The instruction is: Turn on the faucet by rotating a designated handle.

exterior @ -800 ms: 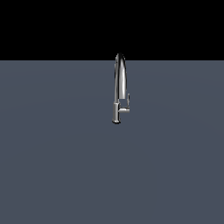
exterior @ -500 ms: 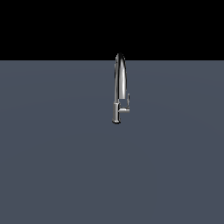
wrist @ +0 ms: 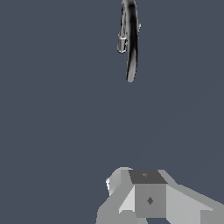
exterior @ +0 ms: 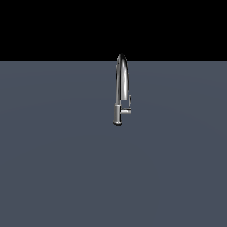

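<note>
The faucet (exterior: 120, 84) is a slim chrome gooseneck standing upright on the flat grey surface (exterior: 57, 168), in the middle of the exterior view. Its handle (exterior: 127, 109) is a small chrome lever on a short stub, low on the body toward the exterior view's right. No arm or gripper shows in that view. In the wrist view the faucet (wrist: 131, 48) lies well ahead, with the handle stub (wrist: 121, 43) beside the spout. My gripper (wrist: 141, 178) shows only as grey blocks at the frame's edge, far from the faucet and touching nothing; how its jaws stand is unclear.
Grey surface (wrist: 52, 109) surrounds the faucet on every side. A black background (exterior: 53, 26) fills the space beyond the surface's far edge.
</note>
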Available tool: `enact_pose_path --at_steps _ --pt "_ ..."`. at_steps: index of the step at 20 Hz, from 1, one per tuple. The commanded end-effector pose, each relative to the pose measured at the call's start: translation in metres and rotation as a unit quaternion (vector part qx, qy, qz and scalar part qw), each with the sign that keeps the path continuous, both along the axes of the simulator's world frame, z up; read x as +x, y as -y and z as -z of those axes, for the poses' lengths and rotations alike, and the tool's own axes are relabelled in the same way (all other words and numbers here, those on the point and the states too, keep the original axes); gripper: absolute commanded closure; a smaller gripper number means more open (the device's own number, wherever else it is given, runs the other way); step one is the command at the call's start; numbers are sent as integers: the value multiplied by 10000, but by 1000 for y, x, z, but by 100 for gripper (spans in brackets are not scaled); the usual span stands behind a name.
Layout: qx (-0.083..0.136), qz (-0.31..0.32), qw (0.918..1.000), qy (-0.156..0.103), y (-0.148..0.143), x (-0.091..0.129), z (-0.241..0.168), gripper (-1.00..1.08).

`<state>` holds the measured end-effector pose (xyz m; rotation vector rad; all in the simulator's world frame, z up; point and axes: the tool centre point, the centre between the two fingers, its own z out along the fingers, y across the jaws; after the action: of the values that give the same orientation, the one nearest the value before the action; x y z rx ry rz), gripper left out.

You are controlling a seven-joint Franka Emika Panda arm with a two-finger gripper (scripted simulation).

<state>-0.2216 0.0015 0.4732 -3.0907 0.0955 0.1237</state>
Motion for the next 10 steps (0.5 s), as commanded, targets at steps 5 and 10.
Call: enact_pose_path --at_steps 5,10 --pt "319 335 9984 -335 0 31 5 108" --pt "621 650 9938 -650 1 60 12 108"
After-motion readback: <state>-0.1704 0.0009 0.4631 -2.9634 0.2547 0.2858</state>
